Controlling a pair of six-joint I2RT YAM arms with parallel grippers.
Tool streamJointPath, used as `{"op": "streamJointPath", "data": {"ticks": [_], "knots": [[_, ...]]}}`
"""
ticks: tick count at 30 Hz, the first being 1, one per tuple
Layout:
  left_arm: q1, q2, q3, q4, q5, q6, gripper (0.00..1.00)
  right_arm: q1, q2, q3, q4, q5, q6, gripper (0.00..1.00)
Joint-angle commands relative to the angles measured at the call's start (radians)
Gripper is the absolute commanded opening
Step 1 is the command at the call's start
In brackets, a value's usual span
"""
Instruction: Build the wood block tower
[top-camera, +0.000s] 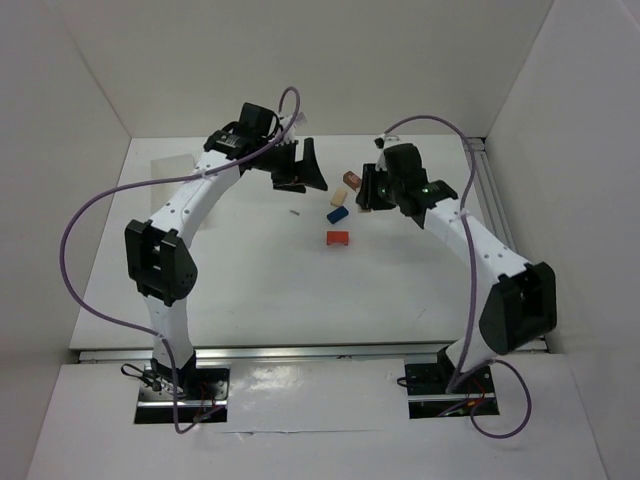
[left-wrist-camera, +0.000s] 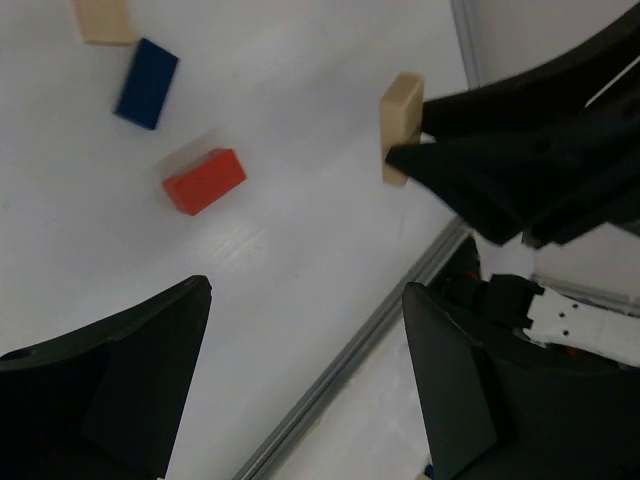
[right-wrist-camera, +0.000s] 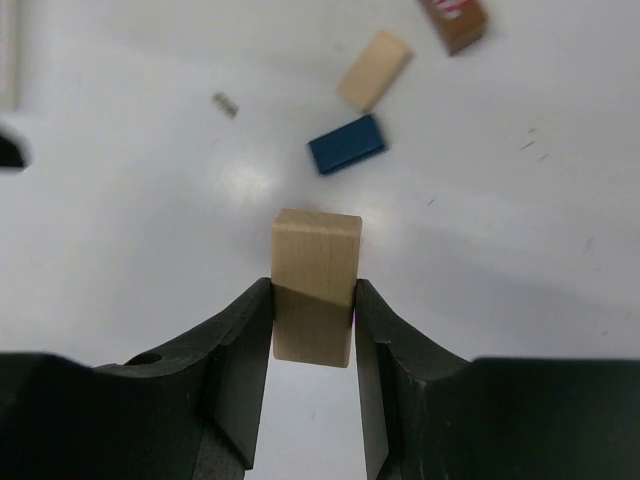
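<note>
Right claw (right-wrist-camera: 313, 300): closed on a pale block (right-wrist-camera: 316, 285), clamped on two opposite faces, held clear of the table (top-camera: 260, 280). Fingers cover only the middle of the block; the ends stick out to either side.
Left claw (left-wrist-camera: 307, 290): open, nothing between the fingers, hovering at upper centre of the overhead view.

Other blocks, all flat on the table and apart from each other, centre of the overhead view:
- red block (top-camera: 337, 238), lowest of the group
- blue block (top-camera: 338, 213), just above the red
- second pale block (top-camera: 339, 196), above the blue
- brown block (top-camera: 351, 179), topmost, just beside the right claw
A small speck (top-camera: 295, 211) lies left of the blue block; cannot tell what it is.

Judgement: nothing is stacked yet.

Risks from here:
1. Narrow grip. If a free end meets a lower block off-square, the pale block could pivot between the fingers and land crooked.
2. Loose blocks lie near one another. A finger coming down beside one could nudge its neighbour, since such light pieces probably slide easily on the smooth table.
3. Opening while the block is tilted or overhanging would likely tip it off.
4. Both claws sit near the same patch, so they could clash if both reach in
</note>
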Motion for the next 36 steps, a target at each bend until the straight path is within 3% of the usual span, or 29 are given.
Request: {"op": "streamJointPath", "data": {"ticks": [1,5,13,23,36], "knots": [[0.002,0.043,0.068,0.009,0.268,-0.007,0.9,0.048,-0.106,-0.105,0.04,-0.091,-0.065,0.25],[0.002,0.075,0.068,0.068,0.367,-0.049,0.9,0.068,-0.227,-0.175,0.031,-0.091,-0.065,0.27],[-0.007,0.171,0.058,0.146,0.512,-0.13,0.85,0.099,-0.27,-0.198,0.013,-0.14,-0.083,0.27],[-0.035,0.241,0.038,0.304,0.539,-0.267,0.81,0.118,-0.25,-0.195,0.031,-0.188,-0.093,0.27],[-0.056,0.257,-0.007,0.295,0.575,-0.221,0.78,0.127,-0.221,-0.184,0.019,-0.177,-0.102,0.28]]}}
